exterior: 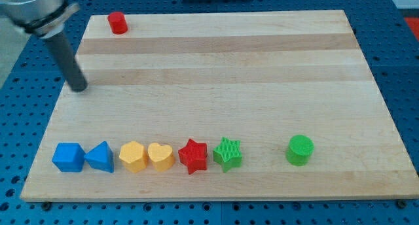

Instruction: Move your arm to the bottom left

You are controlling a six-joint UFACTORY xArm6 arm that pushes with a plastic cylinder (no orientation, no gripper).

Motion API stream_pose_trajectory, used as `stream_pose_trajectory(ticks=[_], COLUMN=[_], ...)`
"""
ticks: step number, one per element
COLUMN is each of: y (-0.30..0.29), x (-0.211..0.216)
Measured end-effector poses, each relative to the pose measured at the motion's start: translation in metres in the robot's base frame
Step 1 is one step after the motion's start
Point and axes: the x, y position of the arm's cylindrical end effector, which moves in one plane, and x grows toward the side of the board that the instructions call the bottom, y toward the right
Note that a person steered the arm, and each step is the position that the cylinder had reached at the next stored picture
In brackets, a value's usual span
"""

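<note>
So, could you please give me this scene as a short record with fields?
tip: my tip at the board's left edge, upper part, touching no block
board: wooden board
top left: red cylinder
bottom row, from the view's left: blue cube, blue triangle, yellow hexagon, yellow heart, red star, green star
apart, right: green cylinder
</note>
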Motion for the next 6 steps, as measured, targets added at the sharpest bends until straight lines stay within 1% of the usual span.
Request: stream_pose_trajectory(ticks=[1, 2, 4, 5, 6], y=[-0.025, -0.026, -0.025, -0.017, 0.018], x=[0.029, 0.050, 0.149, 0.191, 0.192])
